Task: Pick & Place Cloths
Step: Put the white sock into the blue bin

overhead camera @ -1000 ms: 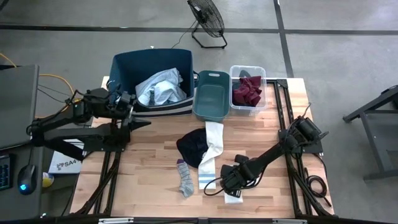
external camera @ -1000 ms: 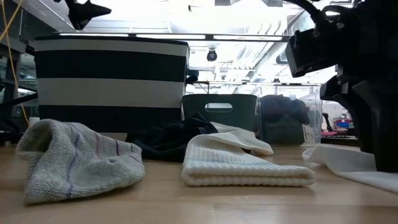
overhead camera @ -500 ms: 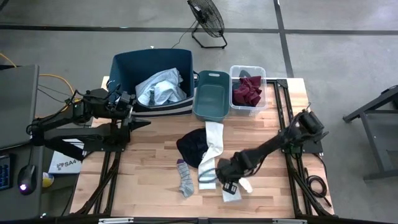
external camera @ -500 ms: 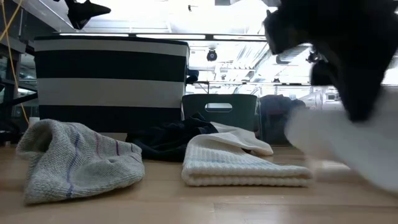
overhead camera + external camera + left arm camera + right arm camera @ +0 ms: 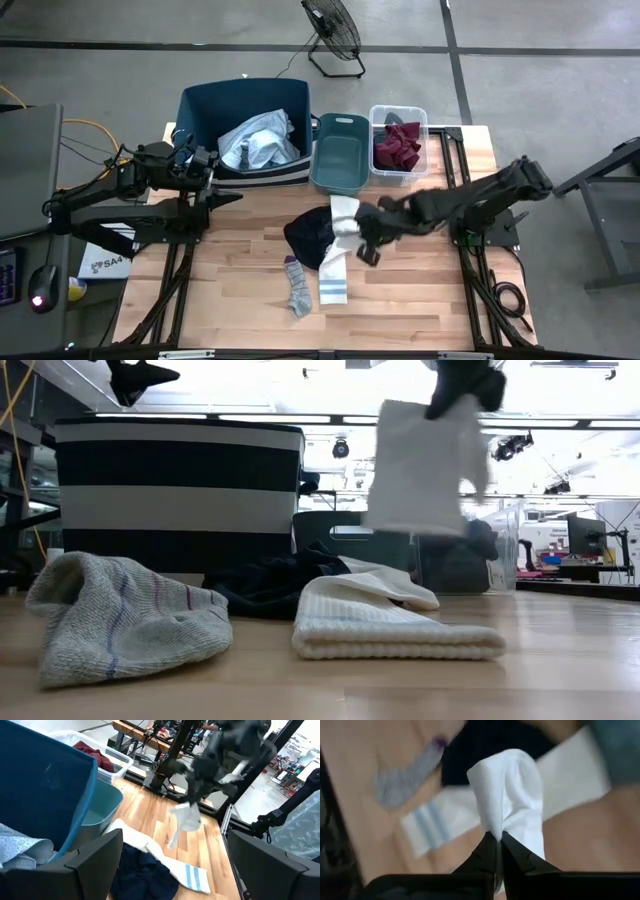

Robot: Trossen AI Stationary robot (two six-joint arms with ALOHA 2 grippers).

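From above, the right arm stretches leftward over the worktop [image 5: 250, 270], its hand [image 5: 366, 243] pinched tight on a white sock [image 5: 345, 224]; the left hand [image 5: 207, 175] waits spread beside the big bin [image 5: 200, 110]. At table height, the sock [image 5: 415, 465] dangles above the striped sock [image 5: 395, 625]. The right wrist shows fingertips [image 5: 492, 845] clamping fabric.

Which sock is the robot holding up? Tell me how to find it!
Start at the wooden table and find the right arm reaching across its middle. The right hand is pinched shut on a small white sock, which dangles in the air above the other clothes. Unlike the long white sock with blue stripes and the grey sock lying flat below, it is plain white and lifted off the table.
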